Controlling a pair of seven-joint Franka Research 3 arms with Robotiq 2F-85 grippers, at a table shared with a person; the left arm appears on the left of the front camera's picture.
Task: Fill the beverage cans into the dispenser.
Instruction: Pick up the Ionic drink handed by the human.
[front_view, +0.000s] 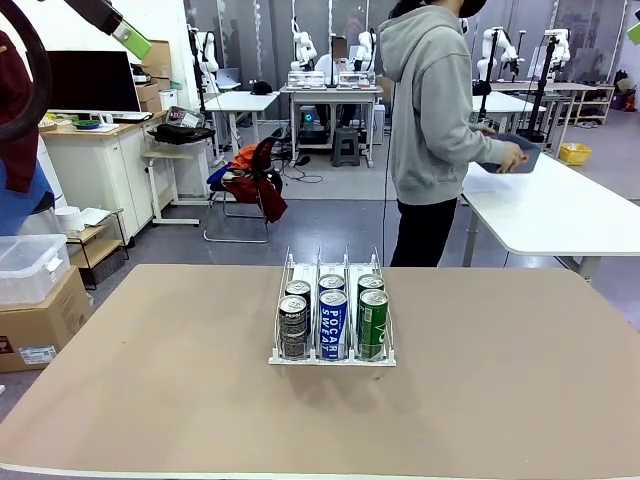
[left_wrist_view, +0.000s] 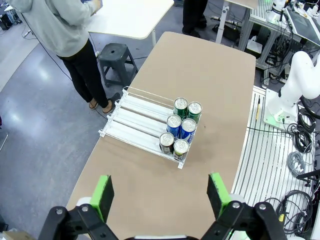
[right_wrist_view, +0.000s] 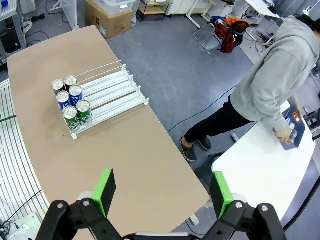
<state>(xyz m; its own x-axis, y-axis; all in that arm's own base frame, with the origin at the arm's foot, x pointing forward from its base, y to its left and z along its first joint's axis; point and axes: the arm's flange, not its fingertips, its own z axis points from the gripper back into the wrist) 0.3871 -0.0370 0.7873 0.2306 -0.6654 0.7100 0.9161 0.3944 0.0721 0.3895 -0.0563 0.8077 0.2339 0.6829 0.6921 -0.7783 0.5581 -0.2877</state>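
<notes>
The dispenser (front_view: 332, 359) stands in the middle of the brown table (front_view: 500, 400), with two beverage cans at the front of each lane: dark grey (front_view: 293, 325), blue (front_view: 333, 322) and green (front_view: 373, 322). From high above, the left wrist view looks down on the dispenser (left_wrist_view: 135, 122) and its cans (left_wrist_view: 181, 126), with my left gripper (left_wrist_view: 160, 195) open and holding nothing. My right gripper (right_wrist_view: 163, 190) is also open and empty, high above the table edge, with the dispenser (right_wrist_view: 112, 90) and cans (right_wrist_view: 69, 96) far below.
A person in a grey hoodie (front_view: 432, 110) stands beyond the far edge, turned to a white table (front_view: 560, 210) and holding a blue bin (front_view: 512, 153). A cardboard box with a clear bin (front_view: 35, 300) sits left of the table. A stool (left_wrist_view: 116, 55) stands near the person.
</notes>
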